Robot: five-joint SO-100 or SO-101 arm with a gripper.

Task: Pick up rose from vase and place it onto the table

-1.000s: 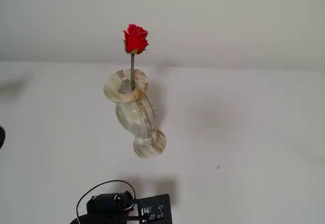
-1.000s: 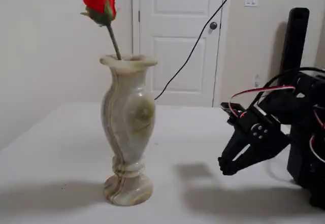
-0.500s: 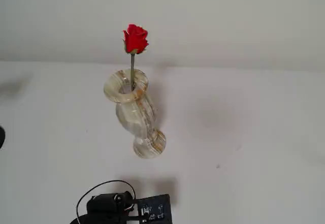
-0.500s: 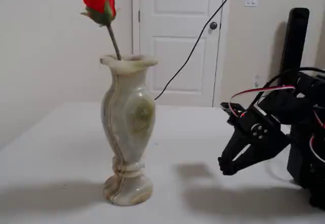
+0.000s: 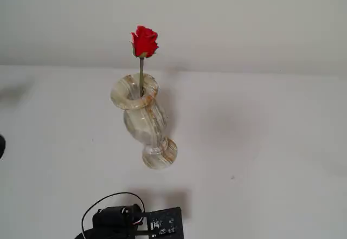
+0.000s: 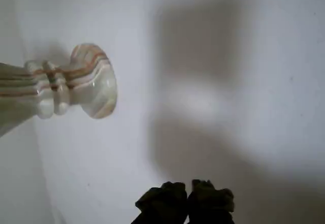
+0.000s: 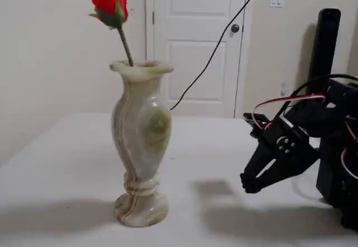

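The vase (image 7: 140, 146) stood upright on the table (image 7: 67, 163) in the left half of the side fixed view, its round foot planted on the white surface and its flared rim uppermost. The rose (image 7: 110, 6) sat in the vase, its stem rising from the mouth and leaning slightly toward the upper left of that frame, the red bud well above the rim. In the fixed view from above, the vase (image 5: 142, 117) appeared left of centre, with the rose (image 5: 144, 42) showing above the rim and the table (image 5: 260, 141) spreading bare to the right. My hand (image 7: 247, 184) was at the right of the side view, low over the table and well apart from the vase, touching neither it nor the rose. In the wrist view my hand (image 6: 188, 196) entered from the bottom edge, its two dark fingertips (image 6: 163, 196) pressed together with no gap between them and nothing held. The same view showed the foot and lower waist of the vase (image 6: 76, 87) at the left edge, lying sideways in the frame, with the white table (image 6: 254, 56) filling the rest. A black cable (image 7: 215, 40) ran diagonally across the white door (image 7: 196, 45) behind the table. Part of my hand was visible at the bottom edge of the view from above.
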